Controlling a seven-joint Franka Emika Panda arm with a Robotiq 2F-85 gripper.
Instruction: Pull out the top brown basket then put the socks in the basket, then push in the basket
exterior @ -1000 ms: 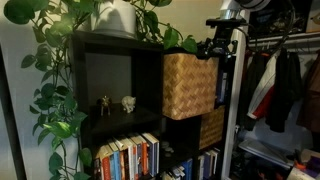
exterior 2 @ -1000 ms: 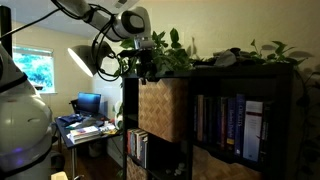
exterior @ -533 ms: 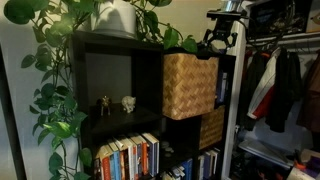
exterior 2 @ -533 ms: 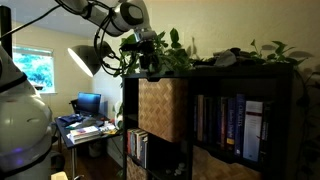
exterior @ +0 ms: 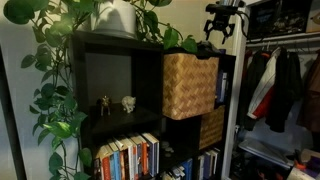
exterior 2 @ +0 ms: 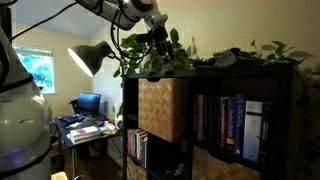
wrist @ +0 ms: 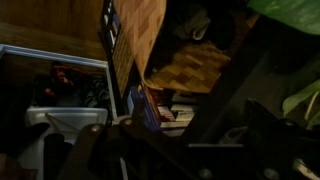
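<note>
1 of 3 steps looks done, judging from how things lie. Nearest in both exterior views, the top brown basket (exterior: pixel 189 86) juts forward out of its upper cubby, its square woven front standing proud of the dark shelf (exterior: pixel 110 38), so the pull-out reads as finished. Its open top faces up, but neither exterior view looks into it, though the wrist view shows something greyish and cloth-like inside. No socks can be picked out for certain; a dark grey lump (exterior 2: pixel 228 58) sits on the shelf top further back and may be them, but it is too small to call. That leaves 2 steps: socks into the basket, then pushing the basket home. Below, the darker basket (exterior: pixel 211 127) sits in its own cubby, flush and untouched. Further up and back, the pincer (exterior: pixel 222 36) hangs above the shelf top, over the basket's rear corner and near the plant leaves (exterior 2: pixel 180 55). Its fingers stand spread wide with nothing between them, touching neither basket nor shelf. Wrist view is too dark and blurred to add more than a glimpse of tan wicker and the greyish thing below.
</note>
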